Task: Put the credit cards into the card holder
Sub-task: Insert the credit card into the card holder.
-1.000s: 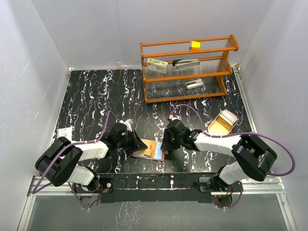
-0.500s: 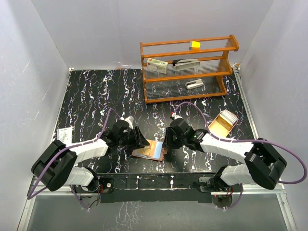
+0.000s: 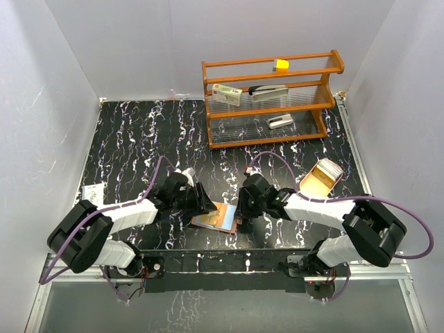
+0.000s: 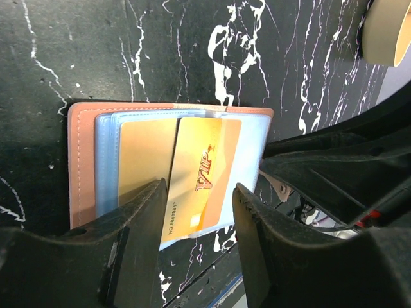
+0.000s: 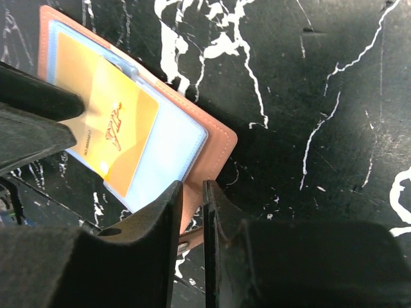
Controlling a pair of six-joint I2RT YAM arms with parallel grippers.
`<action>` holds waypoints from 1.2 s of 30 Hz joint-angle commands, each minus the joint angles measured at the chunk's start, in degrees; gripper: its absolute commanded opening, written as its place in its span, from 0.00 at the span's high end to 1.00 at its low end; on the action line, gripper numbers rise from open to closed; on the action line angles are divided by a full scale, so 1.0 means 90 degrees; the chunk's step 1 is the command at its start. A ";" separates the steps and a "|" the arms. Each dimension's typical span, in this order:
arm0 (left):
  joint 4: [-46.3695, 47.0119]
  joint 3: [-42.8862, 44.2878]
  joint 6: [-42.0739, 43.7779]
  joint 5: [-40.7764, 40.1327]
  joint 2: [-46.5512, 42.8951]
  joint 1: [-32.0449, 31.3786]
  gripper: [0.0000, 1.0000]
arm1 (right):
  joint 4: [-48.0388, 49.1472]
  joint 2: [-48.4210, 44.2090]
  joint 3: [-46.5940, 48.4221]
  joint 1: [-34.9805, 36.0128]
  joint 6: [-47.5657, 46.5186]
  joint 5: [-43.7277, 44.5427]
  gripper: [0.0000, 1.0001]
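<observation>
From the top, the card holder (image 3: 215, 220) can be seen laid open on the black marbled table (image 3: 139, 139) near the front edge, flanked by the left gripper (image 3: 205, 203) and the right gripper (image 3: 239, 218). Over on the left wrist view, the left gripper's jaws are spread apart, and a gold VIP card (image 4: 199, 173) is seen lying slanted between them on the holder's blue sleeve, beside a tan card (image 4: 144, 154) tucked inside. On the right wrist view, the right gripper's fingers are nearly closed, and the holder's reddish-brown edge looks to be just below them.
</observation>
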 commanded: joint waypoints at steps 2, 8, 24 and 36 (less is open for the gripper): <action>-0.0028 0.0105 0.0035 0.0091 0.0159 -0.0109 0.55 | 0.0512 0.0116 -0.0218 0.0039 0.0025 0.0143 0.83; 0.0210 0.0239 -0.0137 0.0271 0.0403 -0.0249 0.56 | 0.0587 0.0138 -0.0371 0.0039 0.0032 0.0307 0.84; 0.0433 0.0597 -0.0214 -0.0015 0.0803 -0.0739 0.61 | 0.0825 0.0197 -0.0349 0.0039 -0.0221 0.0572 0.86; -0.0858 0.1112 -0.0234 -0.0387 0.0239 -0.0730 0.52 | -0.0333 -0.0590 0.0199 0.0039 -0.0199 0.1024 0.74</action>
